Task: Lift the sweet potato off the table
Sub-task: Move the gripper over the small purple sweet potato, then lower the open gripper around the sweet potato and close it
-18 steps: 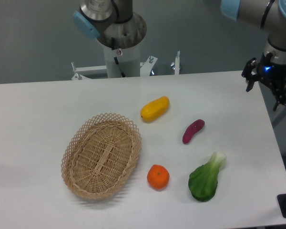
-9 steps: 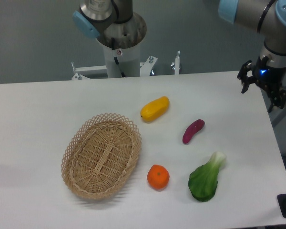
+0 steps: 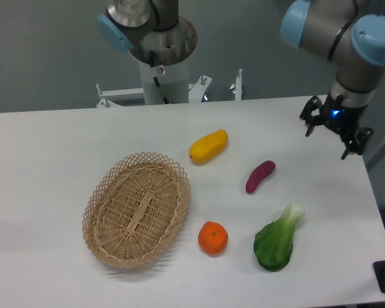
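Gripper [image 3: 327, 133] is seen above the far right part of the table [image 3: 45, 147], its two fingers spread apart and nothing held between them. The sweet potato [image 3: 260, 176] is seen lying flat on the tabletop, well apart from the gripper, nearer the camera and to its left. From the sweet potato, a yellow fruit [image 3: 208, 145] lies to the upper left, an orange [image 3: 213, 237] to the lower left, a bok choy [image 3: 277, 239] just below, and a wicker basket [image 3: 137, 208] far left.

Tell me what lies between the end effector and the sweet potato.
Nothing: in the fixed camera view only bare white table separates the end effector from the sweet potato.
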Controlling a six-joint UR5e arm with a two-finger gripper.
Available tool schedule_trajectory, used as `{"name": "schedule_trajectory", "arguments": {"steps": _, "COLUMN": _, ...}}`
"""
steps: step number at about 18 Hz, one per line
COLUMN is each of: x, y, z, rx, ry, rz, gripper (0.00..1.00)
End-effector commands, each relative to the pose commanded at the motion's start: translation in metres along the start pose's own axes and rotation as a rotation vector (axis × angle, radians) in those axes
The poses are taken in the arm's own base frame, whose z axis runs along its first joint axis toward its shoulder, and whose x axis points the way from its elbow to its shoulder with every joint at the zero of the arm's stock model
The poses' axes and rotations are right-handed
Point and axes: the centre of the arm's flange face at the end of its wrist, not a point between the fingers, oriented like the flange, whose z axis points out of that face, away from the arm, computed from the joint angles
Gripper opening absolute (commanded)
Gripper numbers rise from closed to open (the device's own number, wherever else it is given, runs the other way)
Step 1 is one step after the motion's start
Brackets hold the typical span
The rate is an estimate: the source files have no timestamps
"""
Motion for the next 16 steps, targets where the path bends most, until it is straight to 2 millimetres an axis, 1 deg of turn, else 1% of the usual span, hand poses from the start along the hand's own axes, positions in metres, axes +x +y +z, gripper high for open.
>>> {"name": "schedule_trajectory", "arguments": {"steps": 3, "x": 0.013, "y": -0.01, "z": 0.02, "rx": 0.002, "ry": 0.024, "rz": 0.012, "gripper": 1.0}}
{"name": "schedule_trajectory", "arguments": {"steps": 5, "x": 0.021, "y": -0.015, "z": 0.035, "rx": 0.002, "ry": 0.052, "rz": -0.01, "gripper": 1.0}}
{"name": "schedule_trajectory", "arguments": {"steps": 7, "x": 0.027, "y": -0.028, "z": 0.043, "rx": -0.003, "ry": 0.067, "rz": -0.027, "gripper": 1.0}}
{"name": "schedule_trajectory", "arguments": {"steps": 9, "x": 0.034, "y": -0.032, "z": 0.05, "rx": -0.003, "ry": 0.085, "rz": -0.035, "gripper": 1.0}}
{"name": "schedule_trajectory", "arguments": {"steps": 12, "x": 0.047, "y": -0.044, "z": 0.062, "rx": -0.002, "ry": 0.085, "rz": -0.012, "gripper": 1.0}}
{"name": "schedule_trajectory", "arguments": {"steps": 14, "x": 0.059, "y": -0.044, "z": 0.072, "rx": -0.003, "ry": 0.094, "rz": 0.002, "gripper": 1.0}}
{"name": "schedule_trajectory", "arguments": {"steps": 16, "x": 0.065, "y": -0.043, "z": 0.076, "rx": -0.003, "ry": 0.104, "rz": 0.003, "gripper": 1.0}}
